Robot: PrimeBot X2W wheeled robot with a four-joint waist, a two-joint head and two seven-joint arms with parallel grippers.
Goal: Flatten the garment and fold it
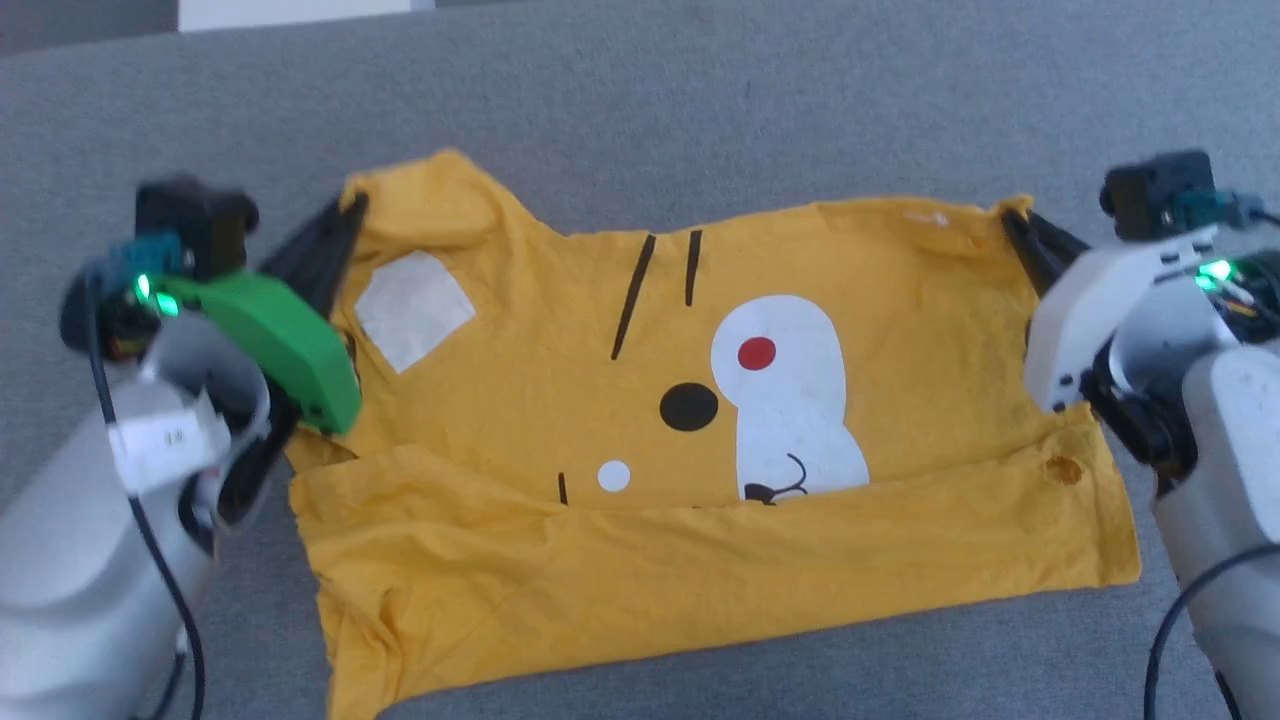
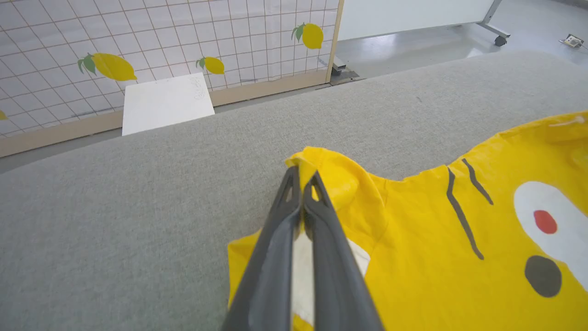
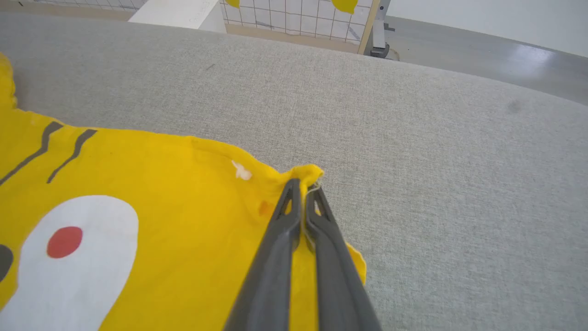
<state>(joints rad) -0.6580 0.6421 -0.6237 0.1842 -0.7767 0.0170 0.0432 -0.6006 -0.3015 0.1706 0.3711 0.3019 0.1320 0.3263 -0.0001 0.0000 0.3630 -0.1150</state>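
Observation:
The yellow T-shirt lies print-up on the grey padded surface, its near part folded over the lower print as a plain yellow band. My left gripper is shut on the shirt's far left corner, which shows bunched at the fingertips in the left wrist view. My right gripper is shut on the far right corner, pinched between both fingers in the right wrist view. The shirt is stretched between the two grips, with the white patch and red dot facing up.
The grey padded surface extends beyond the shirt on all sides. Past its far edge stand a tiled lemon-print partition, a white board leaning on it, and shiny floor.

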